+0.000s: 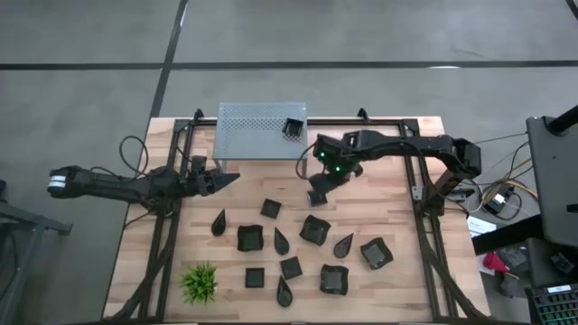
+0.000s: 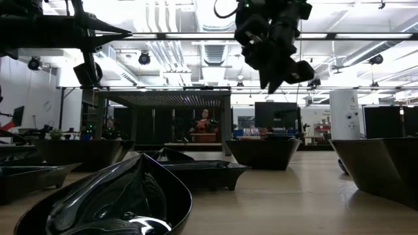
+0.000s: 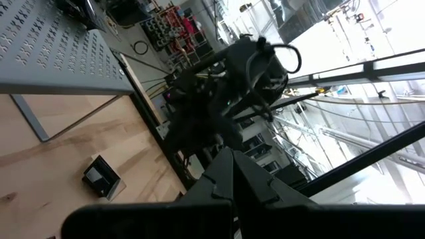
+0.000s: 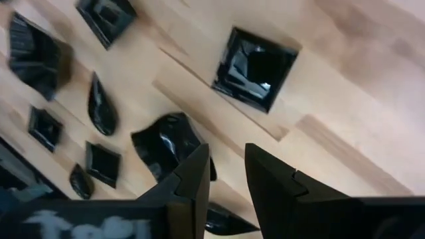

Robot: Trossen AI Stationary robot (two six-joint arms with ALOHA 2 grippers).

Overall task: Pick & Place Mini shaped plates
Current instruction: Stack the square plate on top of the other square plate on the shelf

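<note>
Right gripper point(image 4: 226, 179) spread, empty, hovering above scattered mini shaped plates point(image 1: 313, 229). Left gripper point(image 1: 228, 180) pressed together, idle. Risk: glossy rims slip; tight spacing invites knocking neighbour.

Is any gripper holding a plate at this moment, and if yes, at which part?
Nothing is held. The right gripper is open and empty above the plates. The left gripper is shut on nothing, beside the grey perforated box.

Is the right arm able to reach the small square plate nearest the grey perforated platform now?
Probably yes: the right gripper, open and empty, hangs beside that square plate, with bare table between and nothing over it.
</note>
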